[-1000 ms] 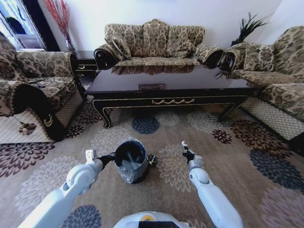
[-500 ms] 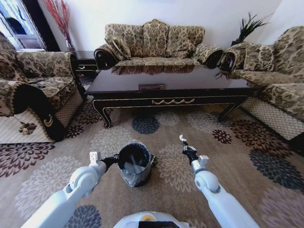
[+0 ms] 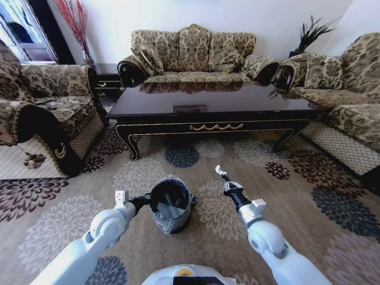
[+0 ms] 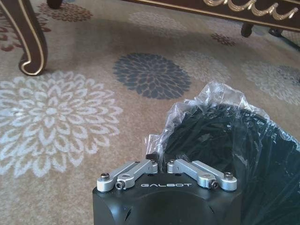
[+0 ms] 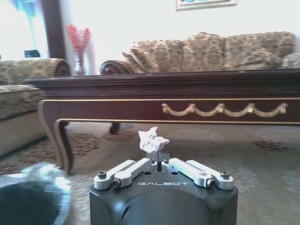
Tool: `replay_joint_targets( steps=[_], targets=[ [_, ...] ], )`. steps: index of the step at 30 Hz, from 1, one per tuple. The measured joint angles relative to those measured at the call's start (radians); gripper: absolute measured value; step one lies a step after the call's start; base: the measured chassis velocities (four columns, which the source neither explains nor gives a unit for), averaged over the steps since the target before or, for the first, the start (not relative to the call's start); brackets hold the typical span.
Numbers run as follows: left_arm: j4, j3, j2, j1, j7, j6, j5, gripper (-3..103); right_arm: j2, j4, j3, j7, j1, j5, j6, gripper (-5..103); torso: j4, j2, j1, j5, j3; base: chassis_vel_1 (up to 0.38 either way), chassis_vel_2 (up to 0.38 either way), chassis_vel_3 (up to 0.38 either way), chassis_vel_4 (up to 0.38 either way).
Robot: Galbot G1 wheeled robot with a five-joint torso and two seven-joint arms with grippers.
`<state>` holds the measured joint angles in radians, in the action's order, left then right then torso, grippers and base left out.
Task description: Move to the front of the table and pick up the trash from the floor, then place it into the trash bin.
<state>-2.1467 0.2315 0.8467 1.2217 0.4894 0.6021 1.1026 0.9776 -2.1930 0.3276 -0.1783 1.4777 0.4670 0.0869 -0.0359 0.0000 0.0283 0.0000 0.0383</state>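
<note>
While the left gripper [image 3: 144, 201] pinches the trash bin [image 3: 170, 206] by its rim, the right gripper [image 3: 223, 178] clamps crumpled white paper [image 5: 152, 139] just beside the trash bin, open carpet [image 3: 237, 154] between it and the table [image 3: 214, 113].

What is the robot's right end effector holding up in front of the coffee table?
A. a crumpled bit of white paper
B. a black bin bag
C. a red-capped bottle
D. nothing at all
A: the right wrist view shows the right end effector shut on a small crumpled white paper, raised with the table behind it; the left end effector grips the trash bin's edge.
</note>
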Motion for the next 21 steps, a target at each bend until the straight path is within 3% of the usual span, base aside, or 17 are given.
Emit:
replay_joint_targets(
  steps=[13,21],
  targets=[
    [0.031,-0.128,0.030,-0.107,0.037,0.007,0.008,3,0.012,-0.059,-0.086,0.102,0.132,-0.246,-0.024,0,-0.0001,0.000,0.000,0.0000,0.000,0.000,0.000,0.000,0.000],
    [0.033,-0.143,0.049,-0.091,0.040,0.010,-0.008,3,0.028,-0.041,-0.139,0.115,0.133,-0.297,-0.026,-3,0.0003,0.000,0.000,0.0000,0.000,0.000,0.000,0.000,0.000]
  ],
)
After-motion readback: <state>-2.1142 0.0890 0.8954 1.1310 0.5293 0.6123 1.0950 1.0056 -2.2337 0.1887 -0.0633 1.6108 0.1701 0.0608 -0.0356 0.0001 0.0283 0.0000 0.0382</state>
